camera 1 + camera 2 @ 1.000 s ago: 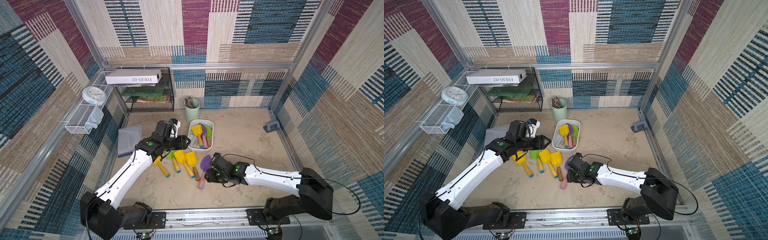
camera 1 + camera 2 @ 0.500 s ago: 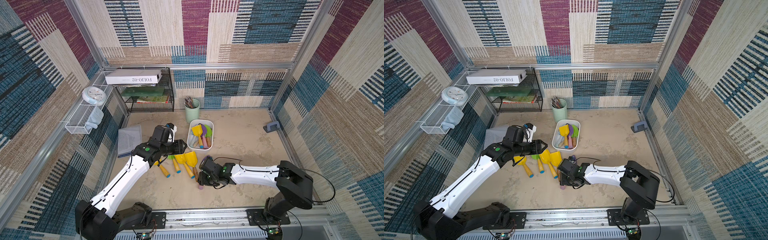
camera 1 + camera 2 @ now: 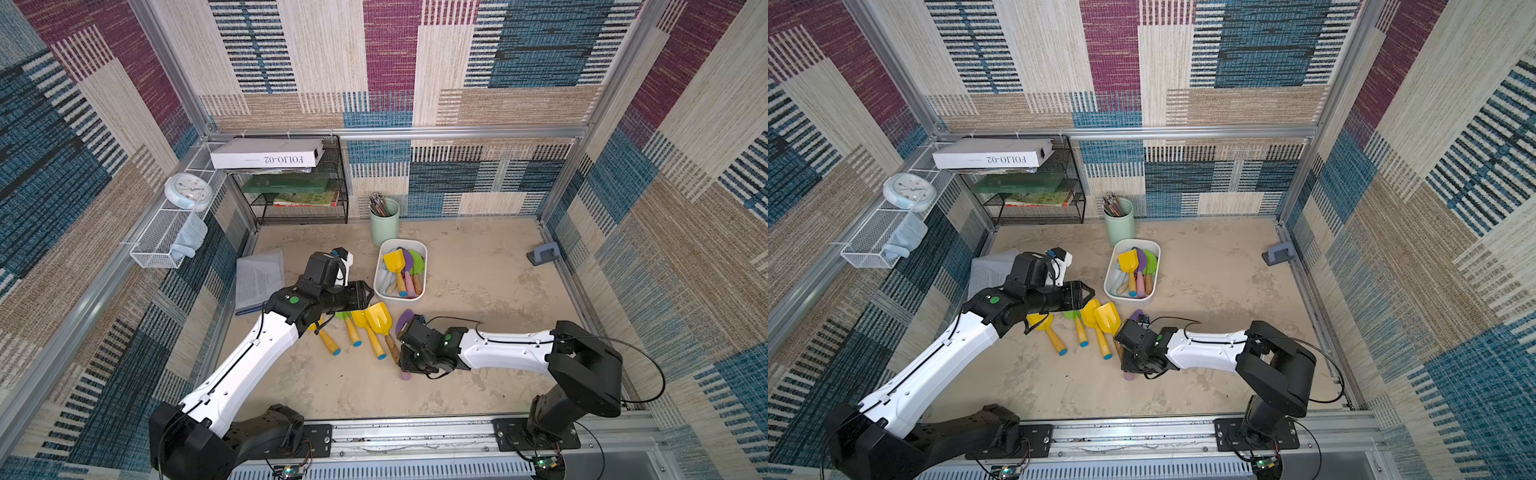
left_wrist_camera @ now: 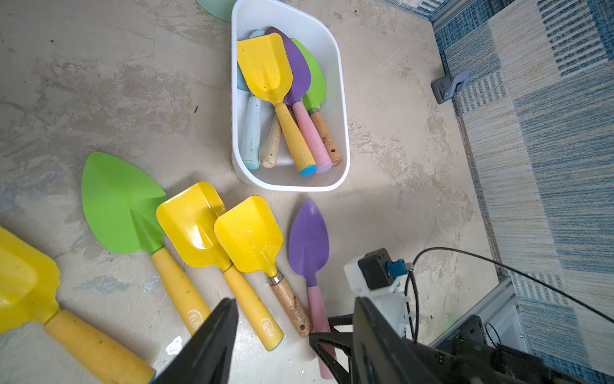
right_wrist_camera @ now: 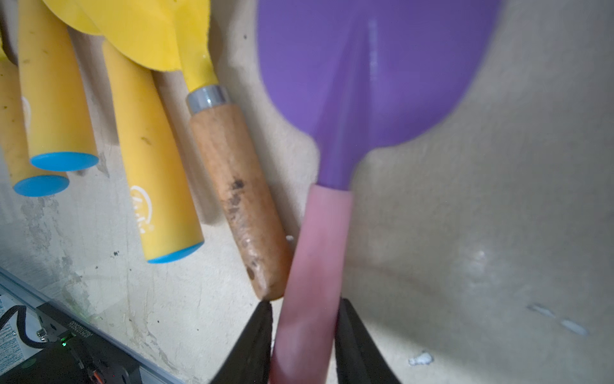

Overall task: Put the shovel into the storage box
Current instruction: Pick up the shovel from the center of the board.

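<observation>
The storage box (image 3: 376, 284) (image 3: 1106, 284) (image 4: 344, 133) is a white tub on the sandy floor, with several shovels lying in it. A purple shovel (image 4: 309, 242) (image 5: 372, 83) with a pink handle lies on the floor just in front of the box. My right gripper (image 3: 405, 366) (image 3: 1128, 366) (image 5: 304, 309) is low over the handle's end, its fingers pressed against both sides of the pink handle. My left gripper (image 3: 368, 293) (image 3: 1088, 291) (image 4: 295, 301) hovers open and empty above the row of loose shovels, left of the box.
A green shovel (image 4: 119, 202) and yellow shovels (image 3: 380, 318) lie side by side left of the purple one; a wooden handle (image 5: 239, 199) touches the pink handle. Behind the box stands a mint cup (image 3: 384, 222). A black wire rack (image 3: 299, 195), papers (image 3: 259, 276) and a grey clip (image 3: 542, 253) line the edges.
My right gripper has slid down along the purple shovel towards the front rail and closed on the pink handle. My left gripper has drawn back slightly from the box, still open.
</observation>
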Controlling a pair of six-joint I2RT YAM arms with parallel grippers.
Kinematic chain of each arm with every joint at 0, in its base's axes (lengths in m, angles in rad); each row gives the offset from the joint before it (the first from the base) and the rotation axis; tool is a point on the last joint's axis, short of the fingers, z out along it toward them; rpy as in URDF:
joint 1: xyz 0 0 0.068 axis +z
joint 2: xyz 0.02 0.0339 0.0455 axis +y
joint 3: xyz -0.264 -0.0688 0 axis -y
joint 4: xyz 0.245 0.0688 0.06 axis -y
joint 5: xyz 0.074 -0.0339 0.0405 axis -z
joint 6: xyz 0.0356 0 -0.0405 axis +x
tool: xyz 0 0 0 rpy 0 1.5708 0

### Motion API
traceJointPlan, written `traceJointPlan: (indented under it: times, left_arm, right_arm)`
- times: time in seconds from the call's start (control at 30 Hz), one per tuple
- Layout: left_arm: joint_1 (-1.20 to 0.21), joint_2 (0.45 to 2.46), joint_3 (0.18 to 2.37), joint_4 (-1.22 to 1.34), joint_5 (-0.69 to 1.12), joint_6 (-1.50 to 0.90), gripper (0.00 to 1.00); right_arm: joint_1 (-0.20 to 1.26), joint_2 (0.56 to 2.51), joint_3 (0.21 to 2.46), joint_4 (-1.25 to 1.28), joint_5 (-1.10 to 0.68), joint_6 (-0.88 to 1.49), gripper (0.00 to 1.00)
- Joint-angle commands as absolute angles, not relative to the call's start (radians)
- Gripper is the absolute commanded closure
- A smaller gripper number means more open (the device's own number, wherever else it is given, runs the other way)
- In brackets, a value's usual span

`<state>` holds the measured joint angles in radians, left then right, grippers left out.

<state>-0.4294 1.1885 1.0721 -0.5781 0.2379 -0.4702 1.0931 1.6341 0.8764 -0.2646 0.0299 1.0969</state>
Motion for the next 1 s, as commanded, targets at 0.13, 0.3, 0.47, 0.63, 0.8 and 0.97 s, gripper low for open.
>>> traceJointPlan:
  times: [0.13,0.3,0.47,0.63,0.8,0.97]
  left_arm:
    - [-0.429,1.189,1.078,-0.56,0.253,-0.468,0.41]
    - [-0.43,1.189,1.088,-0.556,0.279,-0.478,0.41]
    - [-0.431,1.199,1.089,-0.539,0.322,-0.488,0.4]
    - [-0.431,1.227,1.069,-0.485,0.385,-0.501,0.4]
    - [-0.434,1.259,1.039,-0.393,0.437,-0.517,0.41]
    - [-0.441,1.295,1.028,-0.324,0.454,-0.52,0.43]
  right_arm:
    - [1.094,1.644,0.892,-0.327,0.064,1.077,0.9]
    - [1.094,1.62,0.902,-0.358,0.09,1.069,1.0]
    - [1.095,1.565,0.924,-0.433,0.138,1.042,1.0]
    - [1.094,1.477,0.95,-0.487,0.193,0.958,1.0]
    - [1.093,1.434,1.0,-0.496,0.189,0.824,1.0]
    - [1.094,1.445,1.082,-0.535,0.184,0.732,1.0]
